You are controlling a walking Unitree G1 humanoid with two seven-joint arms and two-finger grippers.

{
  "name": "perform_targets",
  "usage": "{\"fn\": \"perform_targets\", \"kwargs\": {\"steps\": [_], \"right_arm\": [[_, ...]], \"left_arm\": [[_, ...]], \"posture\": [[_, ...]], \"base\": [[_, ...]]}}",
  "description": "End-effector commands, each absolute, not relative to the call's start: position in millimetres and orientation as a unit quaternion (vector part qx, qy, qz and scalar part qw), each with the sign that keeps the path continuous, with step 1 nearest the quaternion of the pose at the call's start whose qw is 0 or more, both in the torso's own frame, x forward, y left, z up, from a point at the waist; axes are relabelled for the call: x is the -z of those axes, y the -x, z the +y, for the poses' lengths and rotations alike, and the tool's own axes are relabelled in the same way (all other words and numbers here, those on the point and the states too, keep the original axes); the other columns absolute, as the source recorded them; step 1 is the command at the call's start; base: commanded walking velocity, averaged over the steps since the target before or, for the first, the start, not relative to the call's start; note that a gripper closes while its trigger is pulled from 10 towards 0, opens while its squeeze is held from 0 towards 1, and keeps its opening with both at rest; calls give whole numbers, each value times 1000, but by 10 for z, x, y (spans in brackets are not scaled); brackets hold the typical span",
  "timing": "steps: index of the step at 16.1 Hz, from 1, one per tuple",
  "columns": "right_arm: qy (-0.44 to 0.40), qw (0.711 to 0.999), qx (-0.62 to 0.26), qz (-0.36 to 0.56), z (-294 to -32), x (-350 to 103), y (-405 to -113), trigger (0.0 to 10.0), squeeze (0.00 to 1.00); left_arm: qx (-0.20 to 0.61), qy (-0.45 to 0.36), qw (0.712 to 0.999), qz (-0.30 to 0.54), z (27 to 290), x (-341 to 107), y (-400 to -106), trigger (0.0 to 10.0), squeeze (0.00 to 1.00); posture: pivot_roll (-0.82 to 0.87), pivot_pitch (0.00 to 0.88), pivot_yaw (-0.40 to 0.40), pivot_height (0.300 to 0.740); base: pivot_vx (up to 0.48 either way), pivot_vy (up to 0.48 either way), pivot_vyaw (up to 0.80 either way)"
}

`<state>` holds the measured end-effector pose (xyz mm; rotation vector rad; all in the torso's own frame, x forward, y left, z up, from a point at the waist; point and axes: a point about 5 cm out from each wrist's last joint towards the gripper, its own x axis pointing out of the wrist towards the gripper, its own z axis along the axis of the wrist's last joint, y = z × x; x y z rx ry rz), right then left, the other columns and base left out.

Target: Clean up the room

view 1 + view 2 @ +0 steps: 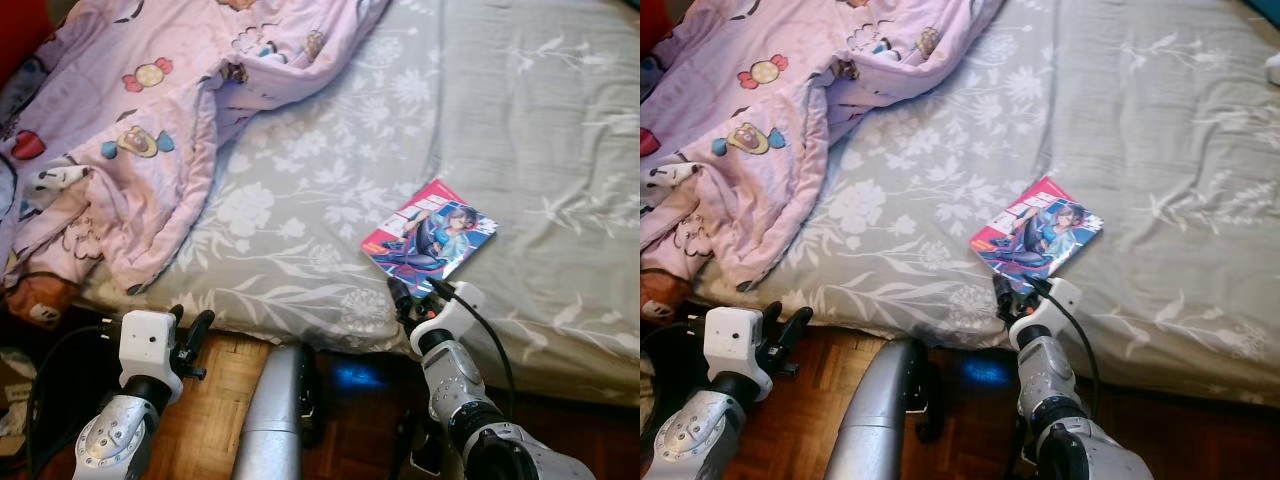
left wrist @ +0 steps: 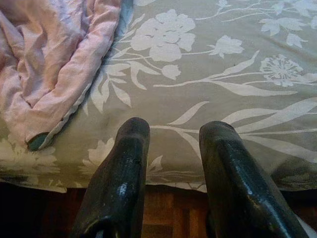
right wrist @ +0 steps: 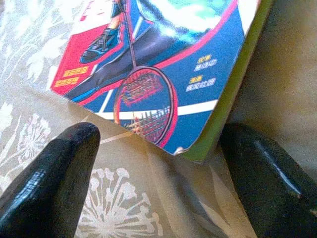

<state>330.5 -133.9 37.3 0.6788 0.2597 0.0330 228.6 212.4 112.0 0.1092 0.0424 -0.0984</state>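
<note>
A comic book (image 1: 430, 238) with a bright red and blue cover lies flat on the grey flowered bed sheet (image 1: 560, 150), near the bed's front edge. My right gripper (image 1: 418, 291) is open right at the book's near corner, one finger on each side of it. In the right wrist view the book's corner (image 3: 163, 94) sits between the two black fingers (image 3: 54, 173), not gripped. My left gripper (image 1: 192, 335) hangs open below the bed's edge, over the wooden floor. A crumpled pink blanket (image 1: 130, 130) with cartoon prints covers the bed's left part.
The wooden parquet floor (image 1: 215, 400) runs under the bed's front edge. My silver leg (image 1: 272, 420) stands between the arms. Some clutter (image 1: 15, 385) lies on the floor at the far left. The sheet to the right of the book is bare.
</note>
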Motion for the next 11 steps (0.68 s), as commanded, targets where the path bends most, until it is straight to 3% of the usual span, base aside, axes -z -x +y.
{"fn": "perform_targets", "kwargs": {"steps": [1, 7, 11], "right_arm": [[-355, 920, -2, 166, -1261, -193, -3170, 0, 0], [-374, 911, 19, 173, -1307, -128, -3117, 0, 0], [-375, 912, 23, 163, -1335, -149, -3133, 0, 0]], "left_arm": [[42, -55, 997, 45, 2174, -1057, -2202, 10000, 0], [44, -57, 996, 51, 2169, -1048, -2172, 10000, 0], [44, -59, 996, 52, 2167, -1049, -2175, 10000, 0]], "posture": [[407, 539, 152, 626], [406, 552, 157, 626], [413, 513, 155, 626]], "base": [[0, 0, 0], [0, 0, 0], [0, 0, 0]]}}
